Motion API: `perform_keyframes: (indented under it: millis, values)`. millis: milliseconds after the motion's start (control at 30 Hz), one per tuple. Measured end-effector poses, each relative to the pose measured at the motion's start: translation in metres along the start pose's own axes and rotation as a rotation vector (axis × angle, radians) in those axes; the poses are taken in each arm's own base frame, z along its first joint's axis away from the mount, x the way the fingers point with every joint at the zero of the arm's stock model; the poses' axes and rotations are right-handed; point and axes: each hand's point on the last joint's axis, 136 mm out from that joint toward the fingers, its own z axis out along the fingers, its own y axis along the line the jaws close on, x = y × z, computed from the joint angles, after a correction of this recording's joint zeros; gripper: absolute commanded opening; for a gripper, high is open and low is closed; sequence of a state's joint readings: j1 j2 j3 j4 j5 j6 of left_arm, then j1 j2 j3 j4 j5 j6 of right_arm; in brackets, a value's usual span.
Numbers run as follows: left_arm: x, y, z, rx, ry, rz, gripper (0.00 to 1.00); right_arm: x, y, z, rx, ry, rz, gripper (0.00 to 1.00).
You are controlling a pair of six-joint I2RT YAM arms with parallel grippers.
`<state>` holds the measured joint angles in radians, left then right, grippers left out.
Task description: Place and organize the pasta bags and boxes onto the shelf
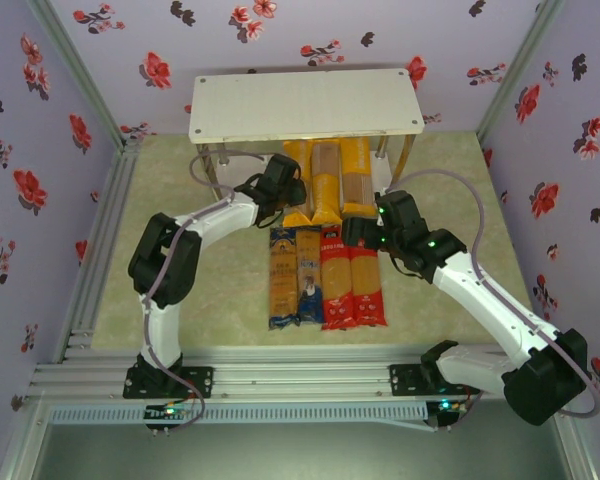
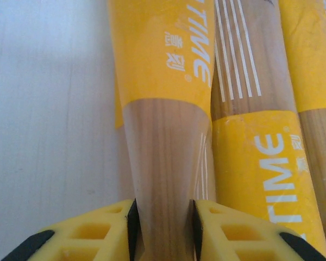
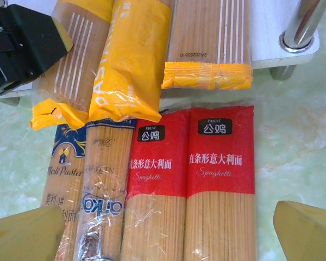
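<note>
My left hand [image 1: 288, 190] is squeezed on the left yellow pack [image 1: 298, 190]. In my left wrist view its two yellow fingers [image 2: 111, 231] press on both sides of the tan part of that pack, and the pack looks pinched thin between them. This pack lies on the bottom board [image 2: 43, 109] of the shelf [image 1: 305, 105], with bare white board on its left.

The middle yellow pack [image 1: 325, 185] lies just beside it on the right and touches it. The right yellow pack [image 1: 357, 180] lies next to that one. All three point into the shelf, under the top board. Their near ends stick out past the front edge of the bottom board. The ends of the left and middle packs lie over the tops of the two brown packs [image 1: 295, 275].

My right hand [image 1: 358, 232] is let go and wide open, holding nothing. It hangs over the two red packs [image 3: 193, 179], with one finger [image 3: 307, 231] far out on each side.

The brown packs and the red packs lie flat in a row on the green surface [image 1: 210, 290], in front of the shelf, side by side and touching.
</note>
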<state>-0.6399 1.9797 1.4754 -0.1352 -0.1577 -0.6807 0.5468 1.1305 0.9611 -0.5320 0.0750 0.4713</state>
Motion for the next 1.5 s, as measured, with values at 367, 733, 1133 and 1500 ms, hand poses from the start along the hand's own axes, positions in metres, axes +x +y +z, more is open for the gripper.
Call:
perform_keyframes:
  millis: [367,733,1133,1500]
  values:
    - [-0.024,0.005,-0.023,-0.051,-0.087,0.056,0.35,0.002,-0.002,0.000,0.009,0.009,-0.001,0.99]
    - [-0.015,0.004,-0.017,-0.056,-0.068,0.083,0.23,0.003,-0.004,0.000,0.017,0.012,-0.001,0.99]
    - [0.004,0.013,0.006,-0.099,-0.015,0.144,0.42,0.006,-0.006,0.000,0.030,0.021,-0.002,0.99]
    - [0.006,-0.003,-0.132,0.025,-0.089,0.241,0.58,0.007,-0.009,-0.001,0.044,0.025,-0.003,0.99]
